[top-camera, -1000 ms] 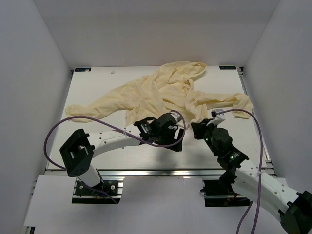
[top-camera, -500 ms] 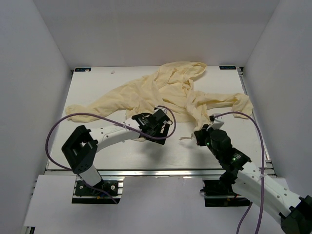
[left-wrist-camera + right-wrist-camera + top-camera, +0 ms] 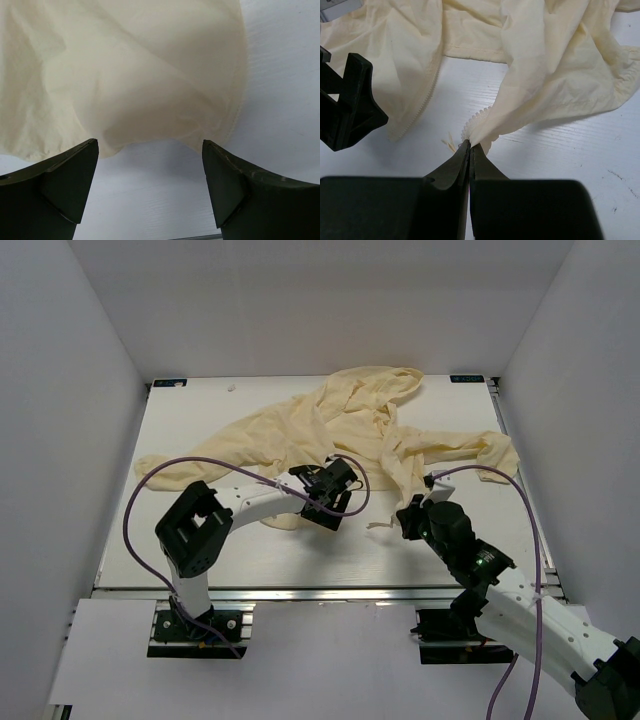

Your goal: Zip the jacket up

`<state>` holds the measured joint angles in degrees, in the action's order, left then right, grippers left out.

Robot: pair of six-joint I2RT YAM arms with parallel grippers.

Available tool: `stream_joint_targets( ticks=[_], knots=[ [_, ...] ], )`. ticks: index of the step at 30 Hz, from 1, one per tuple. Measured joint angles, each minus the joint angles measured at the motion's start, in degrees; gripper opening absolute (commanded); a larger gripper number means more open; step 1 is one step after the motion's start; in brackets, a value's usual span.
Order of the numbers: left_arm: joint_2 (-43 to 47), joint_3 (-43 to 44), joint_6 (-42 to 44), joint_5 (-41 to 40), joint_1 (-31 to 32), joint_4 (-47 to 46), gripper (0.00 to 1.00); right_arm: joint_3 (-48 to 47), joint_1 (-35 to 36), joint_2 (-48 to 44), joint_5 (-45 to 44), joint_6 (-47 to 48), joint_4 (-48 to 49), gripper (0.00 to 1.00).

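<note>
**Left hand comes to the hem, right hand keeps its corner**

Since one second ago, the left arm folds its elbow toward the middle and its left hand (image 3: 150, 147) goes down from over bare counter (image 3: 200, 420) to the lower edge of the jacket (image 3: 330, 425). The right hand (image 3: 470, 145) draws back a little toward 6 o'clock.

The jacket lies spread on the far half of the counter, front open, with the hood at 12 o'clock and the sleeves toward 9 and 3 o'clock. The left hand is released, its jaws wide with nothing between them. The right hand is clenched on the bottom corner of one front panel.

I judge the step is to bring the two zipper ends together. The left hand should go low and take one layer only, at the toothed edge, while the right keeps its panel tight.

The right wrist view shows the zipper teeth (image 3: 427, 100), at 10 o'clock from the pinch. The left wrist view shows the hem and the toothed edge at right. The top view gives the whole layout but no teeth.
</note>
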<state>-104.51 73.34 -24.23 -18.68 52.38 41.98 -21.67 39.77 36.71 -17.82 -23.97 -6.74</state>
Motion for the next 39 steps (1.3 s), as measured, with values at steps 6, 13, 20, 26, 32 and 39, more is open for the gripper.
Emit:
stream_joint_targets(
  ticks=[6,13,20,26,32,39],
  knots=[
    [-0.02,-0.28,1.25,3.37,-0.24,-1.09,0.92,0.00,-0.02,0.15,-0.02,0.02,-0.52,0.00],
    [-0.02,-0.74,1.36,6.32,-0.24,-1.57,0.92,0.00,-0.07,0.15,-0.02,-0.02,-0.90,0.00],
    [-0.13,-2.51,1.25,7.48,-0.26,-1.68,0.87,0.02,-0.17,0.02,-0.04,-0.04,-0.90,0.00],
    [-1.60,-2.38,1.07,7.56,-0.26,-1.99,0.83,0.02,-0.35,-0.04,-0.07,-0.09,-1.18,0.00],
    [-2.95,-2.16,0.79,7.91,-0.28,-2.36,0.78,0.02,-0.39,-0.37,-0.13,-0.37,-2.19,0.00],
    [-3.06,-2.19,0.57,8.96,-0.26,-3.04,0.73,0.02,-0.44,-0.39,-0.13,-0.72,-2.38,0.00]
  ],
)
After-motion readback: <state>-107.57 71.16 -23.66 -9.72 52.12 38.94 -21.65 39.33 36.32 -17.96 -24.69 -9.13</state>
